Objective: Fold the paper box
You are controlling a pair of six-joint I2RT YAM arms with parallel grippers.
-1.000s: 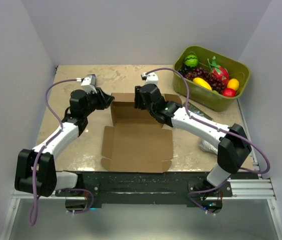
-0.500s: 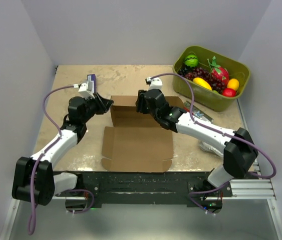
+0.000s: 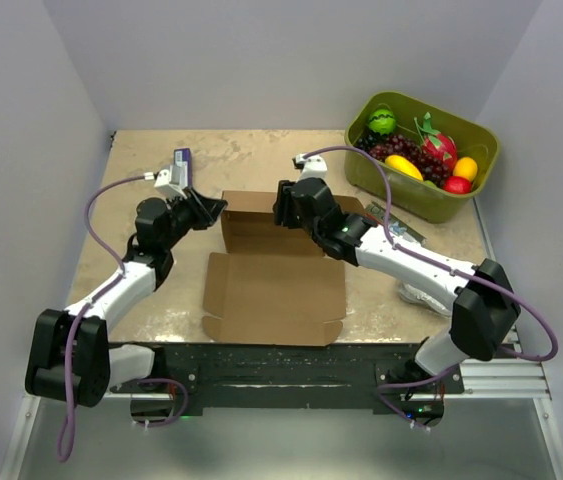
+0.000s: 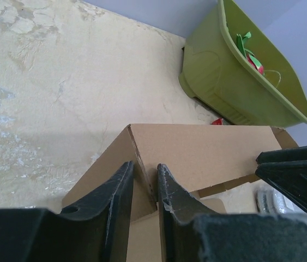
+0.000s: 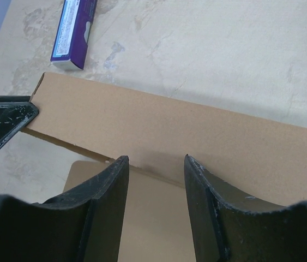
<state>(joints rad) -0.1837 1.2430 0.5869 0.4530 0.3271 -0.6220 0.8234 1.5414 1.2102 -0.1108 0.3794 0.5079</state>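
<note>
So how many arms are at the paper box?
2. Left fingers straddle the paper box at its raised rear panel's left end; right fingers sit at that panel's middle, contact unclear.

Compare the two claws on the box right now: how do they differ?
Gap: the left claw has its fingers close together; the right claw holds them clearly wider. Place: the left claw straddles the raised cardboard at the left rear corner of the box; the right claw sits farther along the rear wall, with no grip visible. Whether the left claw is pinching, I cannot tell. Both are at the upright rear wall.
</note>
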